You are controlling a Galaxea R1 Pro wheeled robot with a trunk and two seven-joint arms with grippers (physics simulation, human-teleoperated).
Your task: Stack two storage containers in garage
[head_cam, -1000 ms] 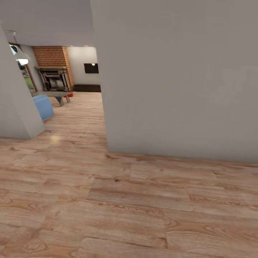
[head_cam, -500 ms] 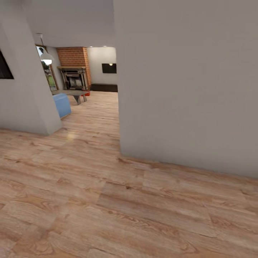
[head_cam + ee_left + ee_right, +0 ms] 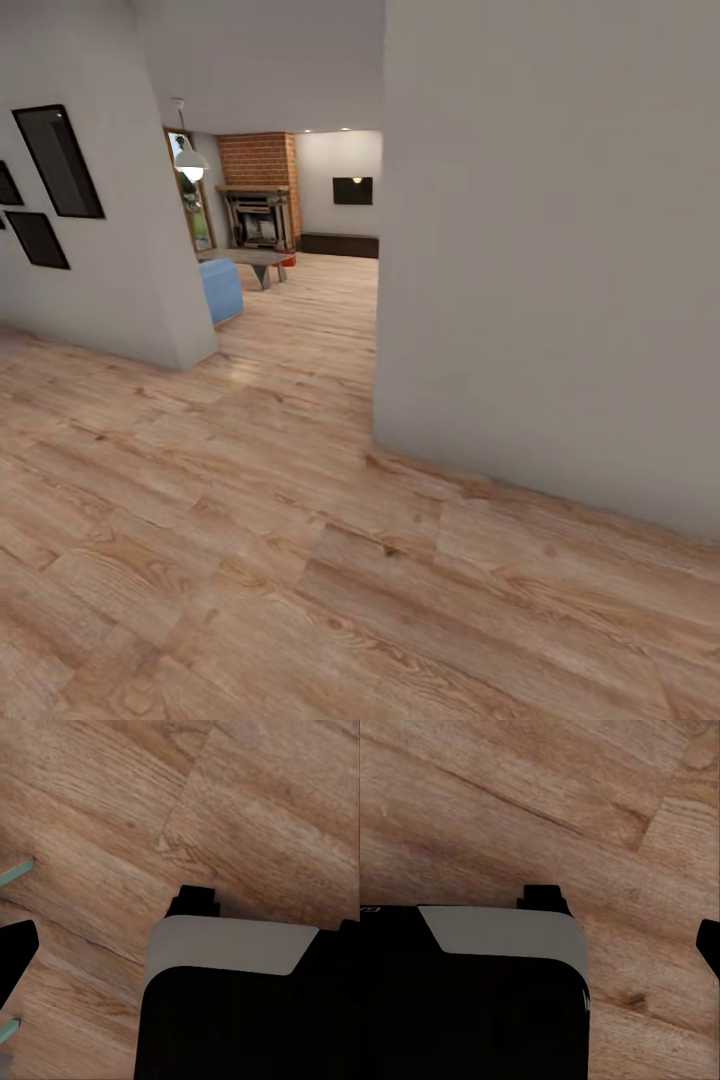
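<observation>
Through the opening ahead lies the living room (image 3: 300, 270), with a light wood-plank floor and a long low dark bench (image 3: 340, 244) against its far wall. A small orange-red shape (image 3: 289, 260) shows beside a low table there; it is too small to tell if it is a storage container. In the left wrist view my left gripper (image 3: 180, 945) hangs over the planks with its dark fingers (image 3: 15, 952) far apart and nothing between them. In the right wrist view one finger (image 3: 709, 943) of my right gripper (image 3: 540, 945) sits at the picture's edge, also holding nothing.
A pale wall (image 3: 550, 260) stands close on the right, with its corner (image 3: 378, 300) ahead. On the left, another wall (image 3: 110, 260) carries dark frames (image 3: 58, 160). Beyond are a blue ottoman (image 3: 222, 290), a low table (image 3: 250, 260) and a brick fireplace (image 3: 258, 200). Wood floor (image 3: 250, 560) spreads in front.
The whole picture has slid rightward, so the camera has turned left. The left wall's dark frames have come into view and the living room opening sits nearer the middle.
</observation>
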